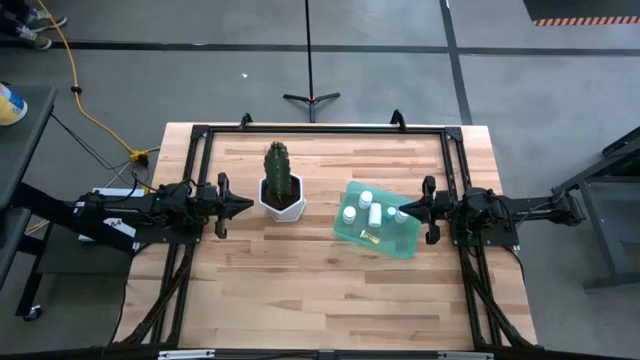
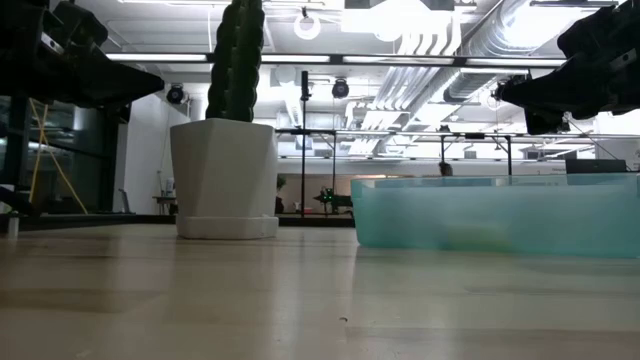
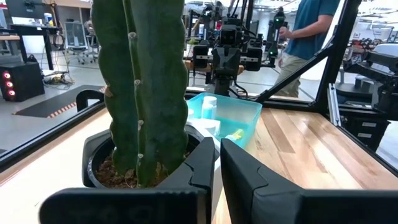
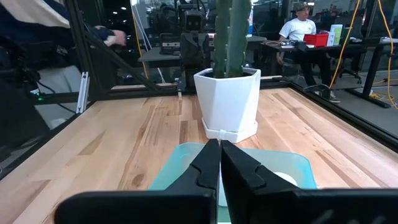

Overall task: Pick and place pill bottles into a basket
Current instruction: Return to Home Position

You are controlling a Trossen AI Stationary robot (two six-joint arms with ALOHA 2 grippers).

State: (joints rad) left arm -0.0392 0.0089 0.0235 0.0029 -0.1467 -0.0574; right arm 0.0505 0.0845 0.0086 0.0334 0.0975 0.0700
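Both empty: left hand (image 1: 244, 206), slightly open, by pot (image 1: 290, 208), right hand (image 1: 405, 208), closed, by basket (image 1: 392, 243).

The cactus pot (image 1: 283, 205) stands at 10 o'clock from the centre of the table (image 1: 320, 300), the basket (image 1: 403, 243) at 2. Between them runs a narrow lane; toward 6 o'clock the table lies open.

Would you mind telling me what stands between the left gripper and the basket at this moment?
The white pot with the cactus stands between the left gripper and the basket; the high view shows this.

Grey concrete floor (image 1: 200, 70), bright ceiling ducts (image 2: 440, 70)
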